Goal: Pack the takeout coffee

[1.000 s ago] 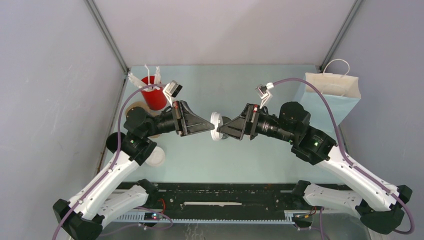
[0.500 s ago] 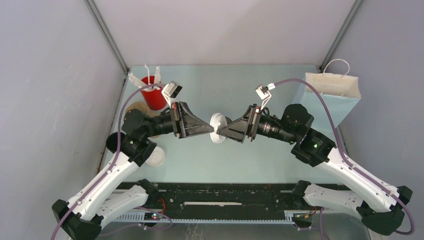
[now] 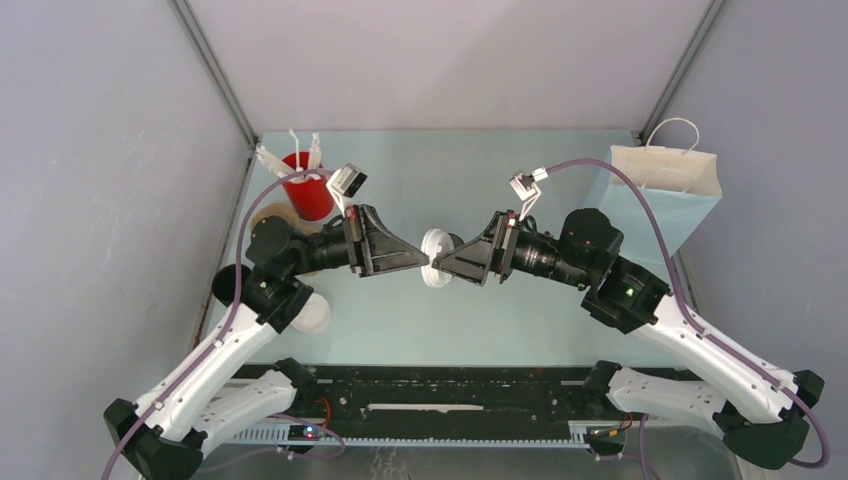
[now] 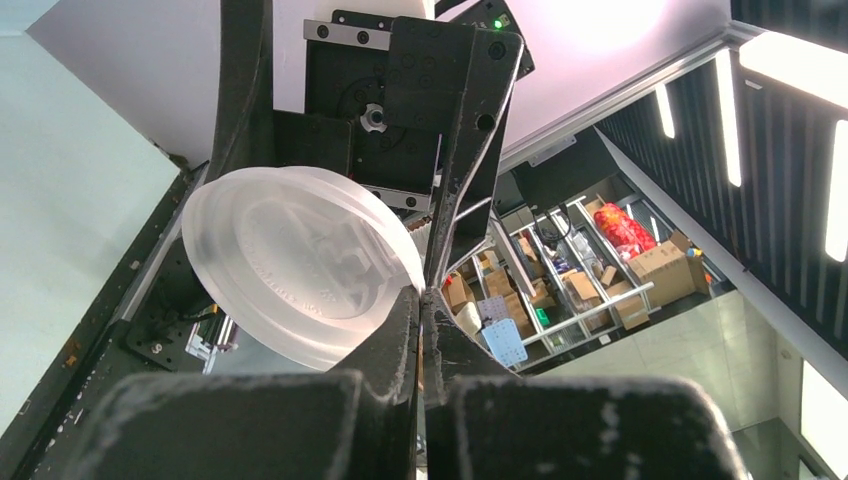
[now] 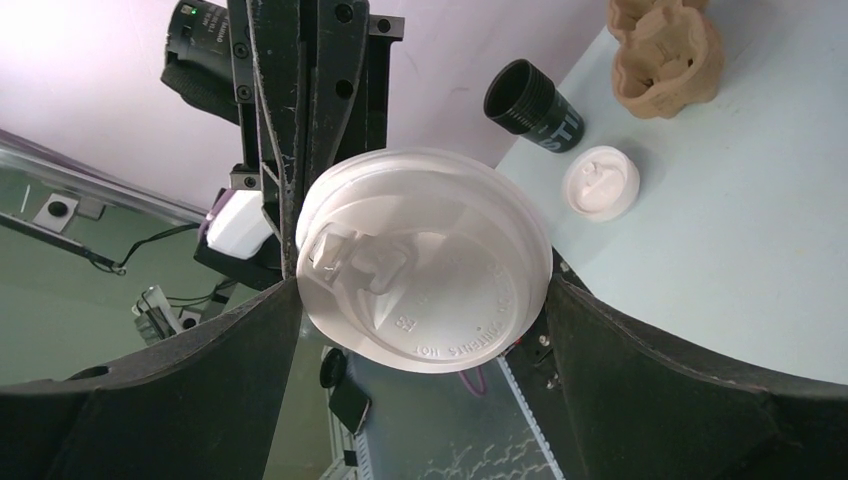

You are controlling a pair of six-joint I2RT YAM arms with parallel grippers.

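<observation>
**A:** Where is the coffee right now?

**B:** The black cup (image 5: 530,100) sits uncovered on the desk (image 3: 400,320), on the left. It is just beside a spare lid (image 5: 600,183) and near the pulp tray (image 5: 668,50). The paper bag (image 3: 668,185) is well apart, at the far right.

**A:** And the arms?

**B:** They meet in mid-air over the middle of the desk with a white lid (image 4: 300,265) between them. The left pincer (image 4: 420,300) is clenched on the lid's rim. The right pincer (image 5: 422,290) straddles it with a finger against each edge, but I cannot tell whether it is squeezing.

**A:** That looks like a handover to me. How should it go?

**B:** The right should grip firmly across the lid's width before the left lets go. It should squeeze gently, since thin plastic probably flexes. The left should then back straight off the rim without twisting the lid.
</observation>
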